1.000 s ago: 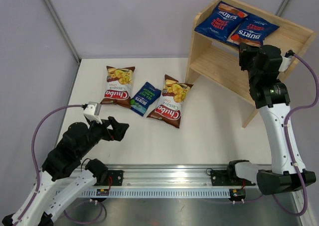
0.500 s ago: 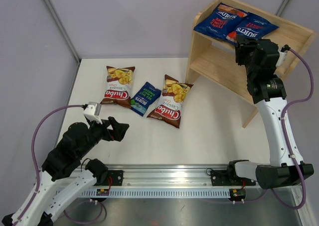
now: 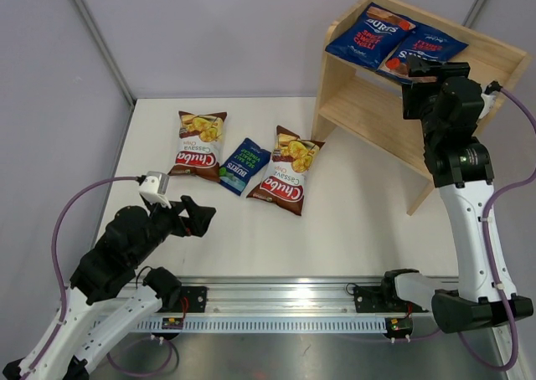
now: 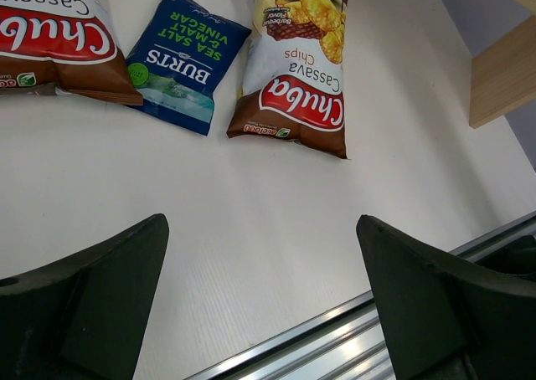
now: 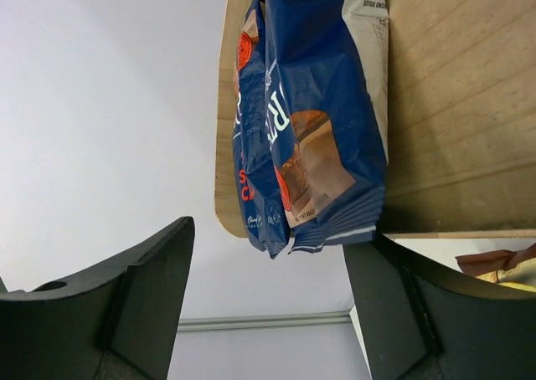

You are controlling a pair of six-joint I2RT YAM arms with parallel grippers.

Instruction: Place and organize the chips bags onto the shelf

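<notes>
Two shelved, three to go

Left red Burts bag [image 3: 370,33] and right red Burts bag [image 3: 429,47] lie on the shelf [image 3: 368,112] top tier, upper right. Left Chuba bag [image 3: 199,143], green Burts bag [image 3: 244,165] and right Chuba bag [image 3: 289,172] sit mid-frame on the table [image 3: 360,204]. Likely light, puffy, slick: you should pinch a crimped end seam. Right gripper [image 5: 272,238] has its jaws apart at the shelved bags' edge; left gripper [image 4: 261,229] wide apart, nothing held.

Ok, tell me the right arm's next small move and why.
Probably draw the right claw straight back from the shelf: its jaws stand open, clear of the red-accented Burts bag lying on the top tier, and two Chuba bags and a sea-salt Burts bag wait on the table.
</notes>
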